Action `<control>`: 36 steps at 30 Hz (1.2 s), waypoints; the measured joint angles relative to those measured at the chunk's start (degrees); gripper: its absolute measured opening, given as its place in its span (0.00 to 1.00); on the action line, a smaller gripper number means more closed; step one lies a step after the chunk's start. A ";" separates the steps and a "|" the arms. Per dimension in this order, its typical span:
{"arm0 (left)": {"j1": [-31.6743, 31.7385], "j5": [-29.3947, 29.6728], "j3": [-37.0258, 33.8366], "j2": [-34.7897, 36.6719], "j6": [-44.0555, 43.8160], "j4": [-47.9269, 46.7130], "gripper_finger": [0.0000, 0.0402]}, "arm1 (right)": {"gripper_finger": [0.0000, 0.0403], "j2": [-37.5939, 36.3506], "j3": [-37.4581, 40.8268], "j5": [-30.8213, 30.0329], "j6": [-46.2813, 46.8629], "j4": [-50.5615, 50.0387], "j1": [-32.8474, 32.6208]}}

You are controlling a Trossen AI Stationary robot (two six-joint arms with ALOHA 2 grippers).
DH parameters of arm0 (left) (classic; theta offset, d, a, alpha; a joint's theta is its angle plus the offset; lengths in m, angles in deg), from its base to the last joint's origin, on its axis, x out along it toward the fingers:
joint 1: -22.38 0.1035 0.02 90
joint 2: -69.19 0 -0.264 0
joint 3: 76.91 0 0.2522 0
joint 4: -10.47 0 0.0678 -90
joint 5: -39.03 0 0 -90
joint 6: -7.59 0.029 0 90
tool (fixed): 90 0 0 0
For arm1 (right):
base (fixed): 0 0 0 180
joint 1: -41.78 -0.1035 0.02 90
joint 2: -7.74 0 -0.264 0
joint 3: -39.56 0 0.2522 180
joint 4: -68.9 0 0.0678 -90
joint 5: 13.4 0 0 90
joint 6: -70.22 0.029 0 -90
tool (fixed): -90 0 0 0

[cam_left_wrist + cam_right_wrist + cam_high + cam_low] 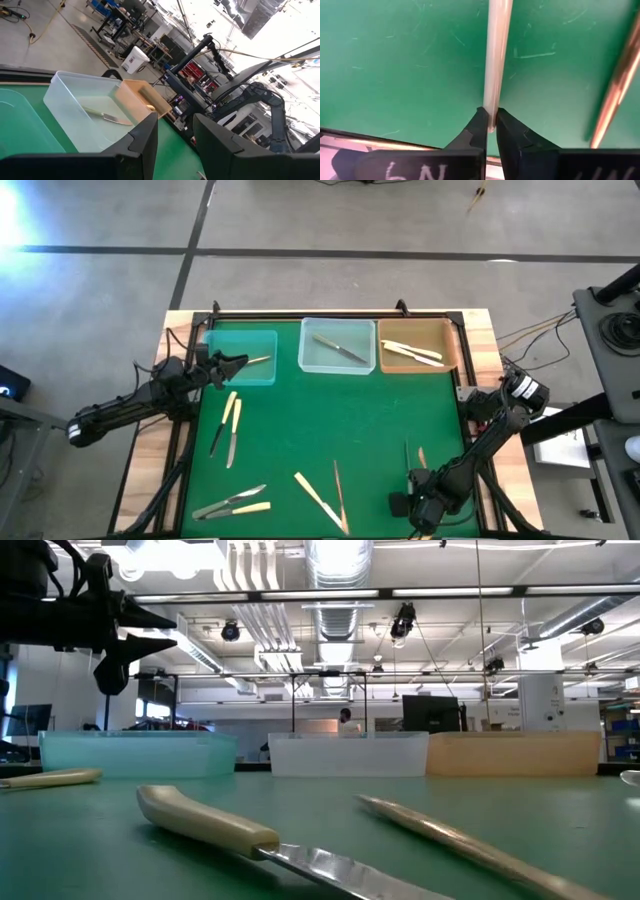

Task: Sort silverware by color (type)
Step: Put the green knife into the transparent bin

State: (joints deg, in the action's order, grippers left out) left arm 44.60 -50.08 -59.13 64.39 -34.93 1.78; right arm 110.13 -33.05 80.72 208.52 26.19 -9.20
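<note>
A: From above, where is the right gripper [413, 477]?
B: At the near edge of the green mat [340, 420], far from the clear tray [338, 346]. A slim silver piece [406, 455] lies on the mat with its near end at the fingertips, and a short bronze piece [422, 456] lies just beside it.
A: And the left gripper [243, 363]?
B: Over the teal tray [240, 356], left of the clear tray. A thin piece lies in that tray, seen past its tips; it is not gripped. Inside the clear tray lies a silver knife [339, 349]; the tan tray [417, 345] to its right holds cream pieces [412, 352]. More cutlery lies scattered on the mat nearer than the trays.
A: From table height?
B: The three trays stand in a row at the back. A cream-handled knife [205, 821] lies close in front, a bronze piece [470, 845] beside it. One gripper [165, 628] hangs above the teal tray [140, 754].
A: The left wrist?
B: Its fingers stand apart, nothing visible between them; the clear tray [75, 102] shows beyond with a knife [106, 116] in it.
A: The right wrist?
B: The right gripper [491, 122] is closed, pinching the end of the silver piece [496, 55], which runs straight away from it across the mat. The bronze piece [616, 85] lies apart, untouched.
</note>
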 joint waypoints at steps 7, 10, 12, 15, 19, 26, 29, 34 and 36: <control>0.01 -0.01 0.00 0.00 0.00 0.01 0.27 | 0.03 0.01 0.07 -1.75 -0.78 -2.41 0.78; 0.00 -0.01 0.00 0.00 0.00 0.01 0.27 | 0.03 0.02 0.09 -2.31 -0.77 -2.38 0.74; 0.01 -0.01 0.00 0.00 0.00 0.03 0.27 | 0.03 0.02 0.09 -2.50 -0.78 -2.35 0.74; 0.00 0.00 0.00 0.00 0.00 0.01 0.27 | 0.03 0.01 0.12 -4.78 -0.77 -2.32 0.72; 0.01 -0.01 0.00 0.00 0.00 0.01 0.27 | 0.03 -1.01 0.13 -6.46 -0.76 -2.39 0.81; 0.01 -0.01 0.00 0.00 0.00 0.04 0.27 | 0.03 -5.86 0.19 -15.70 -0.74 -9.39 1.36; 0.01 -0.01 0.00 0.00 0.00 0.04 0.27 | 0.03 -7.47 0.33 -18.89 -1.06 -14.46 1.98; 0.01 0.00 0.00 0.00 0.00 0.04 0.27 | 0.03 -9.13 -2.25 -20.90 -7.16 -19.89 4.80; -0.01 -0.01 0.00 0.00 0.00 0.02 0.27 | 0.02 -9.18 -3.55 -21.58 -11.31 -22.29 6.62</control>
State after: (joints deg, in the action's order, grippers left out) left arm 44.60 -50.08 -59.13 64.39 -34.93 1.80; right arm 100.95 -36.61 59.13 197.21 3.90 -2.58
